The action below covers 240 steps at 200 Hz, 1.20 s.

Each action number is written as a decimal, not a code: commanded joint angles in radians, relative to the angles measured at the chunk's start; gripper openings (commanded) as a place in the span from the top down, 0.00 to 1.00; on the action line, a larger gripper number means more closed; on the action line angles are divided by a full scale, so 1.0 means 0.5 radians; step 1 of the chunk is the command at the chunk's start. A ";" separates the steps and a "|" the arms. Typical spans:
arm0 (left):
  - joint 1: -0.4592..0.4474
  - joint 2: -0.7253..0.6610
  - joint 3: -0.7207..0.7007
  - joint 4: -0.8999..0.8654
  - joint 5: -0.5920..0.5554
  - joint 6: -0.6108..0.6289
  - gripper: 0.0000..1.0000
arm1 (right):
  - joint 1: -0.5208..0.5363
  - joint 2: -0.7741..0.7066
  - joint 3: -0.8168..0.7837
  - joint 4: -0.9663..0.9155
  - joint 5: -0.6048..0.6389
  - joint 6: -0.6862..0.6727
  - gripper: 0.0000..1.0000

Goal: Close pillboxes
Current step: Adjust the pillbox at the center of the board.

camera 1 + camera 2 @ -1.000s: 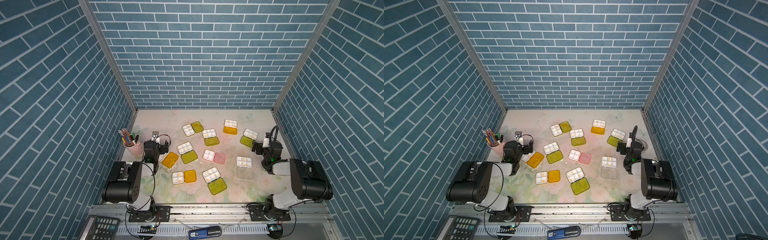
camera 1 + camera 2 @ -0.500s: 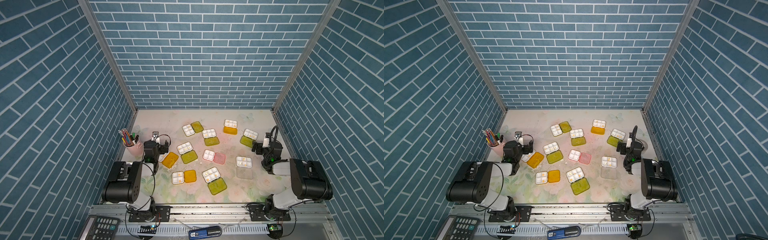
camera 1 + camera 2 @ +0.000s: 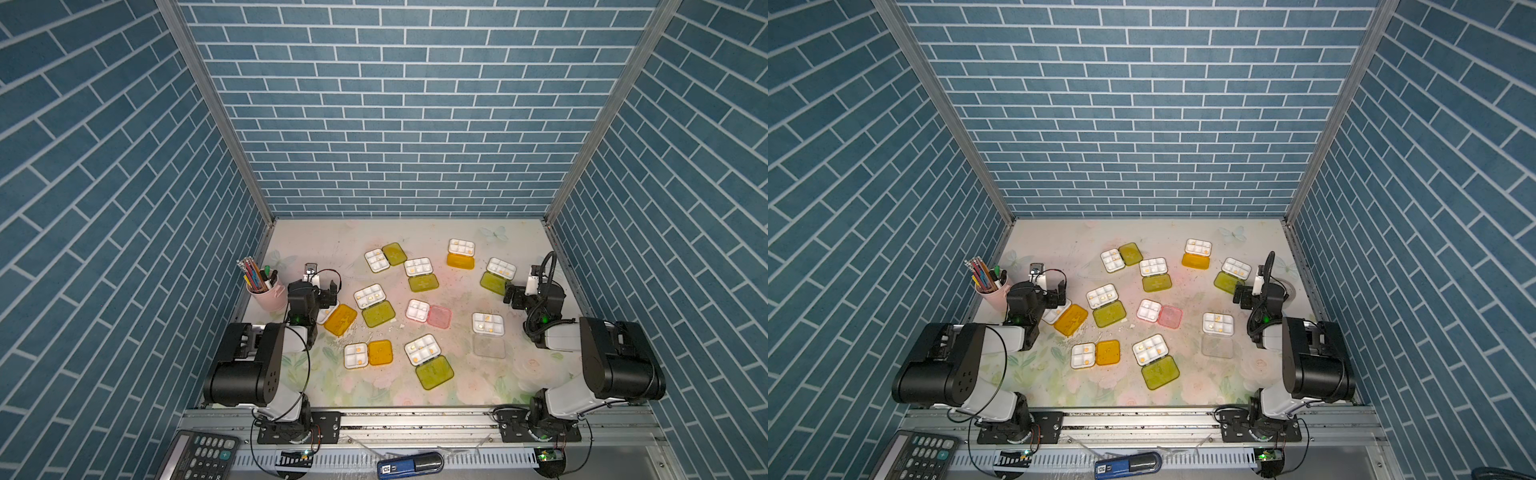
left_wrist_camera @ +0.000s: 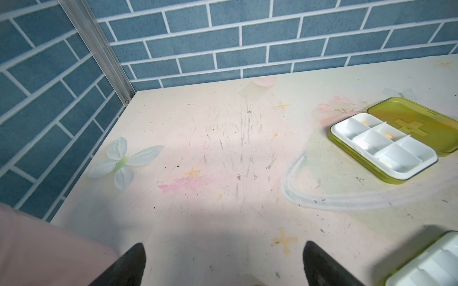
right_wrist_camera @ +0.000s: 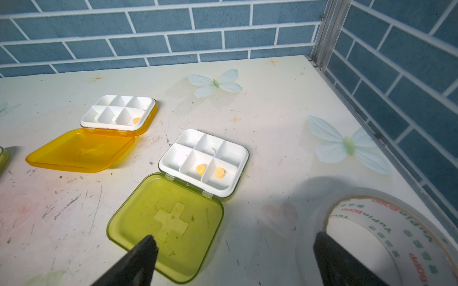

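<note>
Several pillboxes lie open on the table in both top views, white trays with yellow-green, orange, pink or clear lids flat beside them. My left gripper (image 3: 329, 291) is open over bare table (image 4: 223, 262), next to an orange-lidded pillbox (image 3: 340, 319). A yellow-green pillbox (image 4: 381, 146) lies ahead of it. My right gripper (image 3: 508, 293) is open and holds nothing (image 5: 233, 260). One of its fingers hovers over the lid (image 5: 168, 222) of a yellow-green pillbox (image 5: 203, 161) with two orange pills. An orange pillbox (image 5: 119, 114) lies beyond it.
A pink pencil cup (image 3: 266, 293) stands by the left wall close to my left arm. A clear tape roll (image 5: 386, 237) lies beside my right gripper, near the right wall. A black calculator (image 3: 199, 457) and a blue device (image 3: 409, 464) sit off the table's front rail.
</note>
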 commanded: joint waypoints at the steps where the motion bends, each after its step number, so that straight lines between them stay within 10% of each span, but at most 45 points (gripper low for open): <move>1: 0.003 0.007 0.016 0.031 0.018 0.004 0.00 | -0.008 0.002 0.030 0.016 -0.015 -0.040 0.01; 114: 0.009 -0.010 0.025 0.007 0.045 0.005 0.00 | -0.008 -0.004 0.045 -0.013 0.038 -0.019 0.01; 173: 0.000 -0.821 0.242 -0.919 0.153 -0.007 0.00 | 0.016 -0.565 0.279 -0.785 0.414 0.093 0.01; 202: -0.027 -1.143 0.692 -1.482 0.293 -0.149 0.01 | 0.032 -0.914 0.713 -1.691 0.587 0.606 0.01; 240: -0.028 -1.254 1.283 -2.126 0.408 -0.961 0.00 | -0.004 -1.114 0.801 -2.010 -0.039 1.269 0.04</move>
